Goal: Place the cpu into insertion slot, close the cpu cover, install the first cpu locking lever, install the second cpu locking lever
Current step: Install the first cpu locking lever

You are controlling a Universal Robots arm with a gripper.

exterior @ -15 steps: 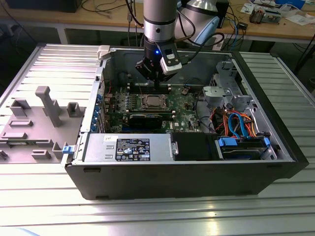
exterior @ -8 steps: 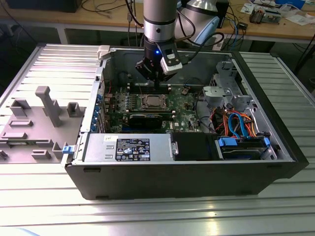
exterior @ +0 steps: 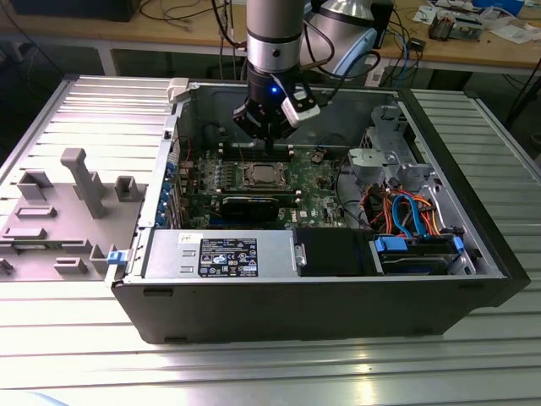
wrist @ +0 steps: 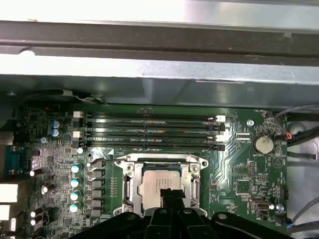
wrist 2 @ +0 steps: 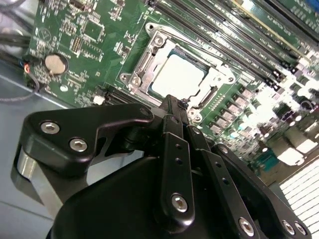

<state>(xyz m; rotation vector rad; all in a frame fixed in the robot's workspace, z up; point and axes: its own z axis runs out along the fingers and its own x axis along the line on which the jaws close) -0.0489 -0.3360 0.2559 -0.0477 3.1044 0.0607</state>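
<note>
The cpu (wrist: 158, 180) lies flat in the insertion slot (wrist: 124, 186) on the green board, its silvery top showing. The cpu cover (wrist: 193, 175) lies down around the chip's edges as a silver frame. In the second wrist view the cpu (wrist 2: 175, 77) sits inside the cpu cover (wrist 2: 145, 57), just beyond my gripper (wrist 2: 172, 101). The black fingers meet at their tips with nothing between them. In the first wrist view my gripper (wrist: 169, 193) hangs over the chip's near edge. In the exterior view my gripper (exterior: 269, 142) hovers a little above the cpu (exterior: 260, 176), inside the open computer case.
Memory slots (wrist: 149, 132) run beside the socket and a coin battery (wrist: 262, 144) sits on the board. The case wall (exterior: 296, 283), a power supply (exterior: 220, 254) and a drive cage with orange and blue cables (exterior: 406, 211) ring the board. A grey plastic part (exterior: 59, 211) lies on the table.
</note>
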